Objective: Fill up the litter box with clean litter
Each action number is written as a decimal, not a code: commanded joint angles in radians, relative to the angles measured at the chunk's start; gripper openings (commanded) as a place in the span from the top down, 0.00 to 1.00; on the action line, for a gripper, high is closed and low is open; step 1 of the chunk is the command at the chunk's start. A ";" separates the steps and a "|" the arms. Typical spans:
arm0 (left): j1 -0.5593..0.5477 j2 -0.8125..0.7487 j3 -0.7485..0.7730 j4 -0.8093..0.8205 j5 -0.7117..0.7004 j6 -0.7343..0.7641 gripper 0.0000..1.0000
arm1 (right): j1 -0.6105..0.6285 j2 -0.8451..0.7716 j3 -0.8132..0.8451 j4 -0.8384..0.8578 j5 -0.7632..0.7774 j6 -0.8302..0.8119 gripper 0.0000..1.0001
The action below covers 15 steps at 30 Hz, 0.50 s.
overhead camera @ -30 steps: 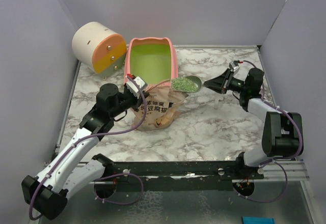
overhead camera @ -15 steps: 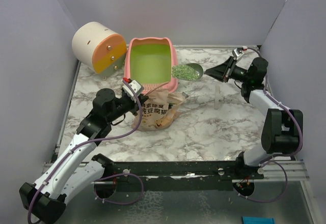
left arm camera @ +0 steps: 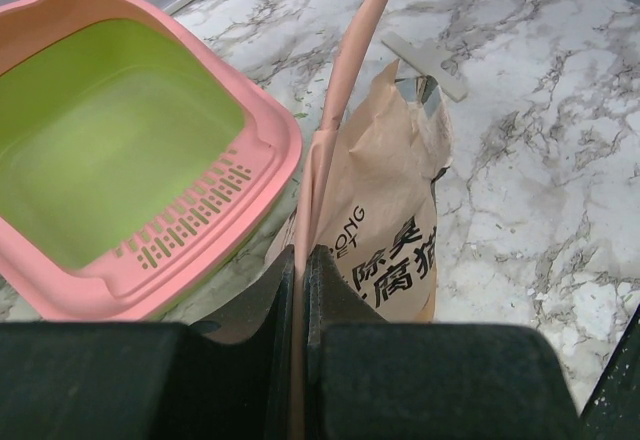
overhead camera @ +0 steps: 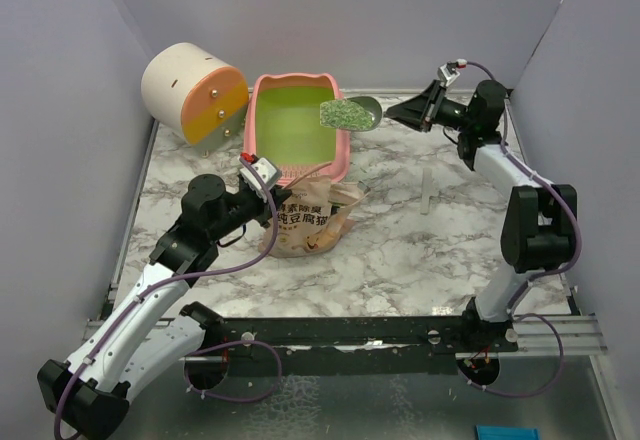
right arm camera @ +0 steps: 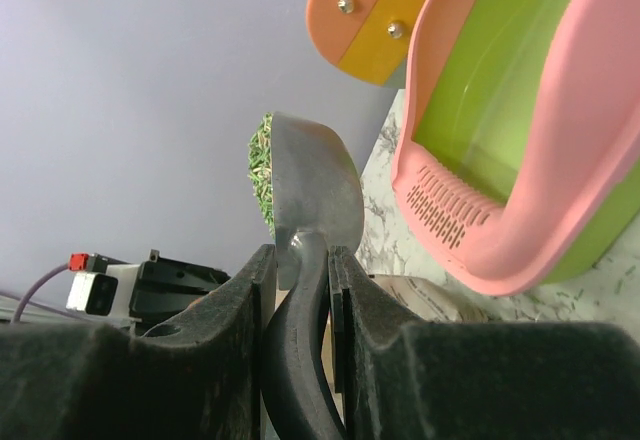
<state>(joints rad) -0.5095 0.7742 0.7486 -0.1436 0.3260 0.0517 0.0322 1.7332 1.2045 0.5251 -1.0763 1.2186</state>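
Pink plastic with a lime-green inside, the rectangular litter box (overhead camera: 344, 145) stands at the far edge of the marble-patterned bench (overhead camera: 420, 250), left of centre, in the top view. A cream-and-orange cylinder (overhead camera: 195, 93) sits at the far left corner, just beside the box. A tan printed pouch (overhead camera: 305, 218) stands against the box's near end, and the left gripper (overhead camera: 265, 182) comes up to its top from the left. The right gripper (overhead camera: 393, 112) reaches in from the far right, carrying a grey metal scoop (overhead camera: 368, 110) whose bowl overlaps the box's far right corner. The greenish-grey clean litter (overhead camera: 342, 114) is heaped in that bowl, just beyond the fingertips. A small pale T-shaped piece (overhead camera: 427, 192) lies flat right of the pouch.

The left wrist view adds the grip. The left gripper (left arm camera: 300, 260) is pressed together on a thin pinkish strip, which rises between the fingers in front of the pouch. The litter box (left arm camera: 272, 150) lies to the left, its slotted ledge (left arm camera: 190, 228) at the end nearest the pouch. The T-shaped piece (left arm camera: 428, 57) lies beyond.

The right wrist view shows the right gripper (right arm camera: 298, 260) pinching the scoop's handle. The bowl (right arm camera: 320, 195) is straight ahead, with the litter (right arm camera: 262, 170) at its open face. The box (right arm camera: 560, 160) lies off to the right, and the cylinder (right arm camera: 375, 20) is beyond it.
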 commanded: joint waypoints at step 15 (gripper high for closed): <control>0.007 -0.002 0.065 0.039 0.039 -0.012 0.81 | 0.203 0.434 0.718 -0.353 0.128 -0.166 0.99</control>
<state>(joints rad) -0.5056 0.7822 0.7570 -0.1482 0.3439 0.0357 0.1963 2.1063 1.7596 0.2882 -1.0008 1.1355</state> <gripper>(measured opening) 0.129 0.243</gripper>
